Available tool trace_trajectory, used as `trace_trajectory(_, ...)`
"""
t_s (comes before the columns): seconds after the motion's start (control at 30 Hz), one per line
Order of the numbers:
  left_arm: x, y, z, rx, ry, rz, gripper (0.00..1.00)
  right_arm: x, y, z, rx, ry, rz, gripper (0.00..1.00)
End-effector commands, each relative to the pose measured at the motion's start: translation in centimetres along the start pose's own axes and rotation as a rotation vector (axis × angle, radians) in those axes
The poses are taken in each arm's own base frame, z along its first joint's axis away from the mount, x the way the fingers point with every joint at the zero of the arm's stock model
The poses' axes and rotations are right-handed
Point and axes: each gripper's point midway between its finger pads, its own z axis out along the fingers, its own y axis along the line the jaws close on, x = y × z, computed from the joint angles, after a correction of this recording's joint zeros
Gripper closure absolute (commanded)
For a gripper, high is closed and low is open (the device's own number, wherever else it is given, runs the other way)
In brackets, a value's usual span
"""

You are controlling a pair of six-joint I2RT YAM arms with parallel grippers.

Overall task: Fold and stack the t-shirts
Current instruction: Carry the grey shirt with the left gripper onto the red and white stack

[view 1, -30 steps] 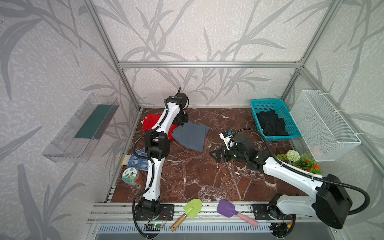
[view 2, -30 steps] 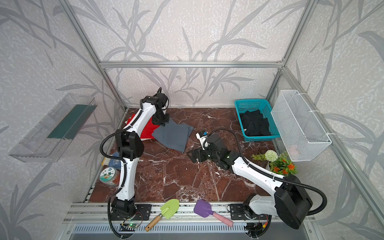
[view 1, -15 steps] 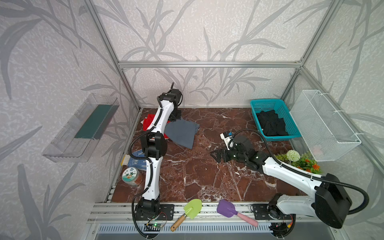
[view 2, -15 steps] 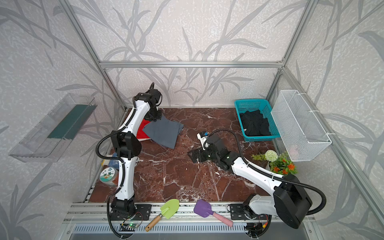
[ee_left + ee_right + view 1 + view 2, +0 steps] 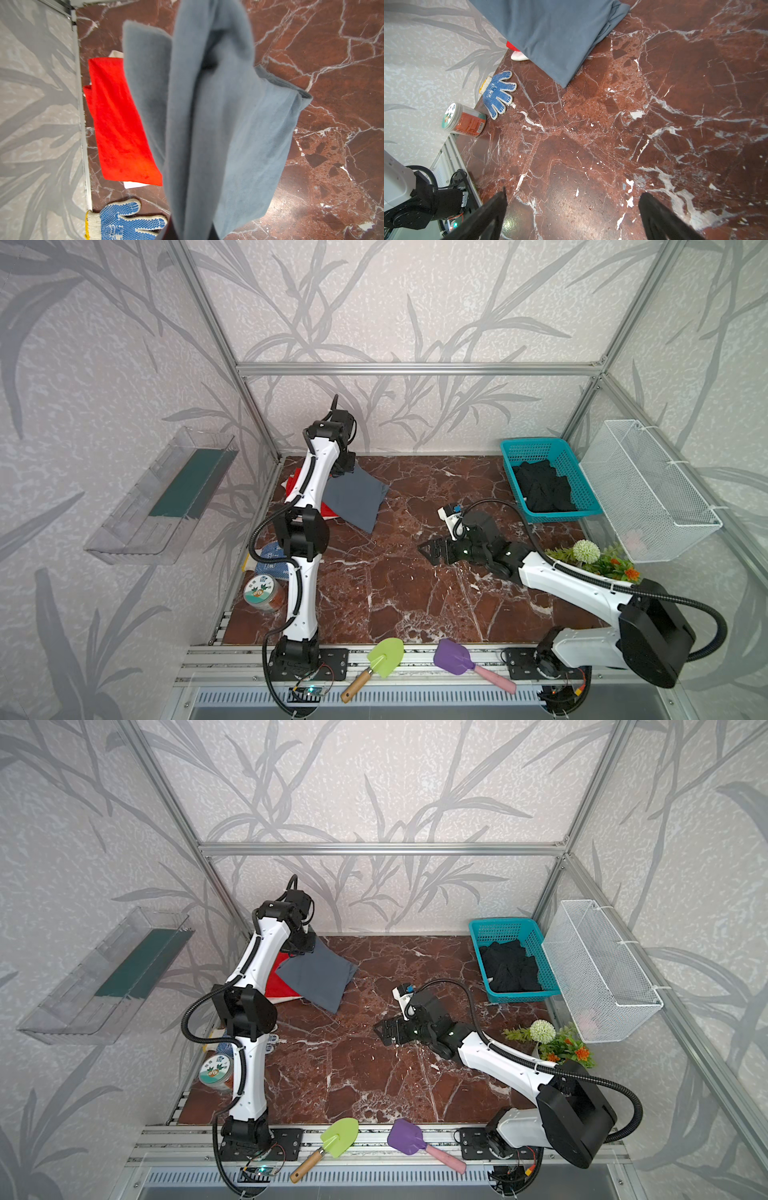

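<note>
In both top views my left gripper (image 5: 344, 467) (image 5: 302, 946) is shut on the far edge of the folded slate grey-blue t-shirt (image 5: 355, 499) (image 5: 318, 975), near the back left corner. In the left wrist view this shirt (image 5: 218, 124) hangs in folds from the jaws and hides them. It partly covers the folded red t-shirt (image 5: 292, 484) (image 5: 118, 124) lying along the left wall. The black t-shirt (image 5: 542, 489) lies crumpled in the teal basket (image 5: 532, 443). My right gripper (image 5: 432, 549) (image 5: 572, 199) hovers open over bare marble mid-table, holding nothing.
A blue dotted glove (image 5: 497, 93) and a jar (image 5: 463, 120) sit by the left edge. Green (image 5: 384, 655) and purple (image 5: 453, 657) trowels lie on the front rail. A white wire basket (image 5: 648, 489) and artificial flowers (image 5: 590, 556) stand at the right.
My left gripper has carried the grey-blue shirt leftward and toward the back, so it now lies over more of the red shirt. The right arm has stayed still.
</note>
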Motion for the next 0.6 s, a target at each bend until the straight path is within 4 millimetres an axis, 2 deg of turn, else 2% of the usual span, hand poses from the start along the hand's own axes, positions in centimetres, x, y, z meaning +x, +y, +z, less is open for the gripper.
trace_trajectory(0.0, -2.0, 1.9, -4.1, -0.022, -0.123, -0.012, 1.00, -0.5, 0.4, 0.0, -0.017, -0.017, 0.004, 0.01)
trace_trajectory(0.13, -2.4, 2.0, -4.8, -0.005, -0.144, -0.019, 1.00, -0.6, 0.4, 0.2, -0.018, -0.017, 0.005, 0.01)
trace_trajectory(0.3, -3.0, 0.7, -6.9, 0.098, -0.194, -0.042, 1.00, -0.7, 0.5, 0.6, -0.025, -0.009, 0.009, 0.01)
trace_trajectory(0.57, -3.8, 0.3, -9.8, 0.161, -0.261, -0.069, 1.00, -0.8, 0.6, 1.0, -0.034, -0.004, 0.014, 0.01)
